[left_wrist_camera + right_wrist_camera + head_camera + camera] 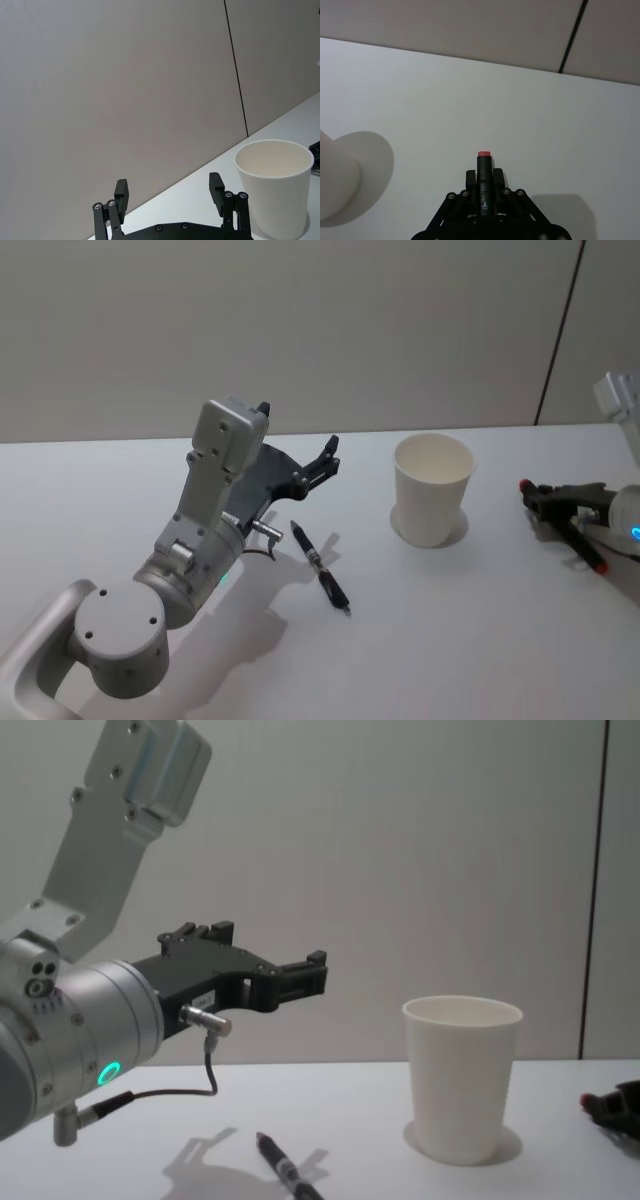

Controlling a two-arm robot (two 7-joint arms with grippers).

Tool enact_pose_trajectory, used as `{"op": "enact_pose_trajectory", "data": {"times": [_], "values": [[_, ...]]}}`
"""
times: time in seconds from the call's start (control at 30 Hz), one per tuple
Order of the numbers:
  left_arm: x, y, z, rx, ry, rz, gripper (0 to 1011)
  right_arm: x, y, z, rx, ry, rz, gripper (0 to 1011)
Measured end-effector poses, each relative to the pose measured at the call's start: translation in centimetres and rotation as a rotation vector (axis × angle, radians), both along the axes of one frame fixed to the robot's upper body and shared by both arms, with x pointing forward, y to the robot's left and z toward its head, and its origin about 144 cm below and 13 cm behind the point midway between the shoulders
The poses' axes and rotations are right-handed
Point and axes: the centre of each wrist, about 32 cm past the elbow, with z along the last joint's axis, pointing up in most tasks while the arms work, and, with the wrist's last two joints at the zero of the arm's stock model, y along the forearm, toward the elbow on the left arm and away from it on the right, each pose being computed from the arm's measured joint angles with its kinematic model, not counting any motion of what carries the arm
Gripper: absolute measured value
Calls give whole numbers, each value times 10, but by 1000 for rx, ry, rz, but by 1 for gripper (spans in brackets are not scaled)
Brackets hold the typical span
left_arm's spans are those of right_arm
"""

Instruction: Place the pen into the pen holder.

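Your left arm [120, 630], silver-grey with cylindrical joints, carries a glowing green ring [105, 1072] and a thin dark cable [212, 1065]; the black left gripper [169, 185] shows small silver screws [242, 195] at the pivots of its fingers [121, 192].

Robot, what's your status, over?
Left gripper open, raised over table. Right gripper shut on red-tipped pen. Black pen lying on table, apart from upright cup. Nothing blocking cup.

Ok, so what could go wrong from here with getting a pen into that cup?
1. The black pen lies flat on the table below the open left gripper. Being thin and round, it may roll or slip in a pinch.
2. The paper cup stands empty and looks light, so a nudge could tip it.
3. The right gripper, shut on a red-capped pen, sits off to the cup's right. If both arms reach there, they might collide.
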Motion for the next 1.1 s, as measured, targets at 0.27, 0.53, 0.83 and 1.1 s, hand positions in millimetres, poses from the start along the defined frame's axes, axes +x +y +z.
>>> {"op": "enact_pose_trajectory", "data": {"times": [0.27, 0.53, 0.83, 1.1], "values": [[0, 0, 0, 0, 0, 0, 1001, 1, 7, 8, 10, -100, 19, 192], [0, 0, 0, 0, 0, 0, 1001, 4, 15, 28, 13, -236, 32, 192], [0, 0, 0, 0, 0, 0, 1001, 4, 21, 57, 22, -387, 40, 192], [0, 0, 0, 0, 0, 0, 1001, 0, 26, 78, 39, -512, 43, 191]]}}
